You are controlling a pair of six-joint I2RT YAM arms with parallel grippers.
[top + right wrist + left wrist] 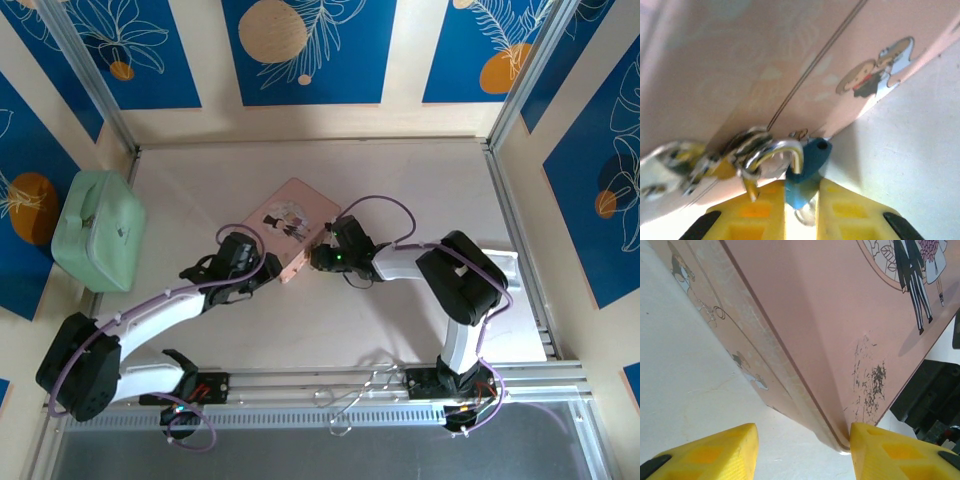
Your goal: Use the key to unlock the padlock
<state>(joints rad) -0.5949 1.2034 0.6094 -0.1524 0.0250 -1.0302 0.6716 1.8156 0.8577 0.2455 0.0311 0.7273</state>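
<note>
My right gripper [802,200] pinches the tiny blue-bodied padlock [809,159] with silvery metal shackle, hung on the side clasp [747,145] of the flat pink picture box [790,60]. My left gripper [802,452] stands half-wide astride that box's corner. I judge I'm steadying the lock; its shackle is already open, so next it needs working off the clasp.

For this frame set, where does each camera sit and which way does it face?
Top external: above and behind the bases, looking down at the table; shows left arm, right arm, pink box, green case.
Left wrist: on the left end effector, looking past its open fingers at the box's corner.
Right wrist: on the right end effector, looking past fingers shut on the padlock by the box.
Shared: all three see the box.
</note>
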